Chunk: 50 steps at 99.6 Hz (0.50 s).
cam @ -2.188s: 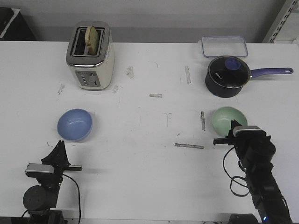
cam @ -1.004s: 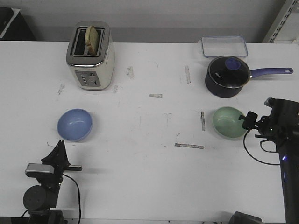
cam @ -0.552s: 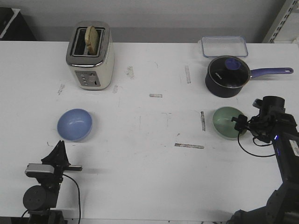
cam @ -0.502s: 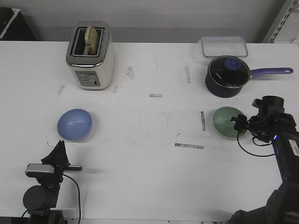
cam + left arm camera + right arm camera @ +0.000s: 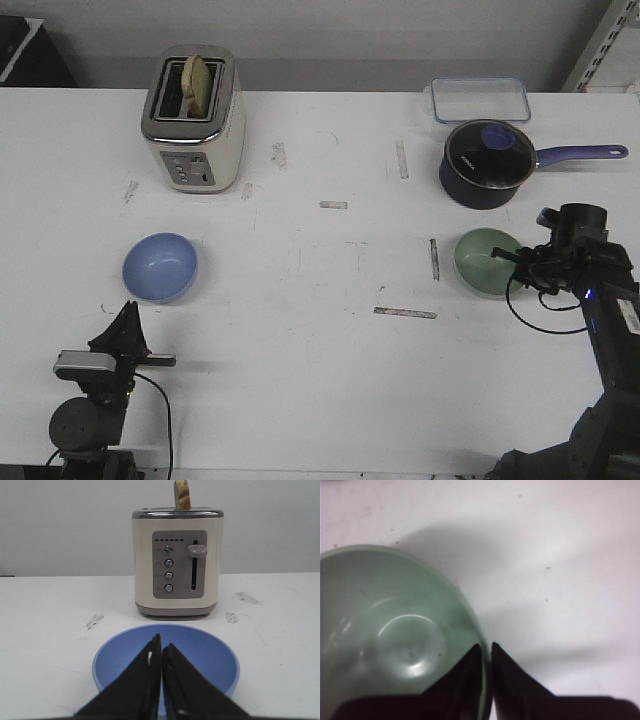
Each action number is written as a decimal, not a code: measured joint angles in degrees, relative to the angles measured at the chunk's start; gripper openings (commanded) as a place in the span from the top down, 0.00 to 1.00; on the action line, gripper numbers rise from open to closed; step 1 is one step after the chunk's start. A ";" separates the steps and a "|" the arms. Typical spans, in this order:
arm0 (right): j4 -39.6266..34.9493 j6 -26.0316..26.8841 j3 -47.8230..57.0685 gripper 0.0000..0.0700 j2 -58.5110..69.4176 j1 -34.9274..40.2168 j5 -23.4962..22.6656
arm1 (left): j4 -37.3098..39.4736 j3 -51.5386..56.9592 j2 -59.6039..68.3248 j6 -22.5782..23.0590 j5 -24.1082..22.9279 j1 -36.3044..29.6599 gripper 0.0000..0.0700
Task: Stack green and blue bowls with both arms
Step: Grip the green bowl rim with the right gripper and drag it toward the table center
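Pinching pale mint green round bowl [image 5: 487, 262] rim, lower right: right tool [image 5: 486, 652] | thin grip, may slip | left tool [image 5: 161, 650] pressed together, idle near periwinkle blue bowl [image 5: 160, 267]

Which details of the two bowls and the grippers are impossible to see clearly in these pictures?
- Green bowl: the right wrist view's edge cuts off part of it; the right gripper straddles its rim.
- Green bowl's right edge, front view: covered by the right gripper and cables.
- Blue bowl: near rim hidden by the left gripper in the left wrist view.
- Toaster button labels: too small.
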 measured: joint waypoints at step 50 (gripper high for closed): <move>0.09 1.55 0.00 0.99 -8.57 3.72 -4.31 | 0.00 0.00 0.00 0.02 0.00 0.00 1.00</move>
